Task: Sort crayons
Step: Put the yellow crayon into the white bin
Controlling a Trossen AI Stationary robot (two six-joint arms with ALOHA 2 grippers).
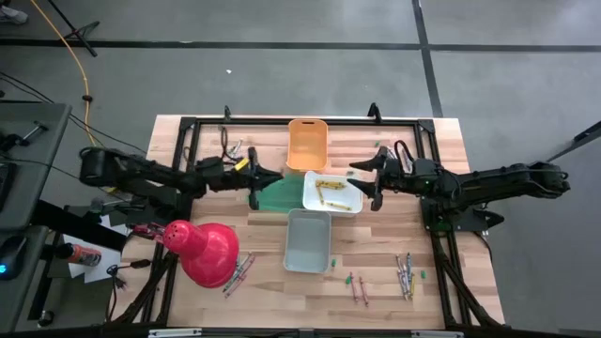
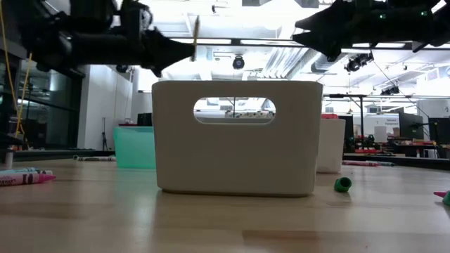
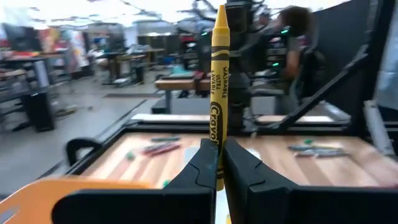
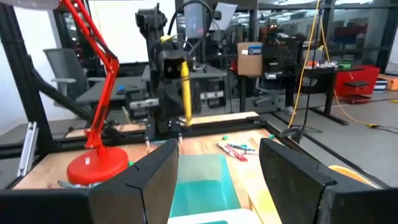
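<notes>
My left gripper [image 1: 265, 174] is shut on a yellow crayon [image 3: 217, 93], held in the air over the green bin [image 1: 277, 194]. It also shows in the low view [image 2: 195, 39] and the right wrist view [image 4: 185, 93]. My right gripper [image 1: 369, 183] is open and empty, in the air above the right end of the white bin [image 1: 349, 204], which has several yellow crayons [image 1: 329, 188] lying in it. More crayons lie loose on the table at the near left [image 1: 238, 274], near middle [image 1: 357, 286] and near right [image 1: 406, 274]. My left gripper pinches the yellow crayon near its lower end [image 3: 217, 163] between its two fingers. The fingers lie level, pointing toward the table's right, and cross the crayon. The crayon stands upright, its tip up, lifted clear of the bins and the table.
An orange bin [image 1: 307, 143] stands at the far middle and a grey bin [image 1: 308, 240] at the near middle. A red desk lamp [image 1: 207, 252] sits at the near left corner. A black frame [image 1: 427, 127] runs around the table.
</notes>
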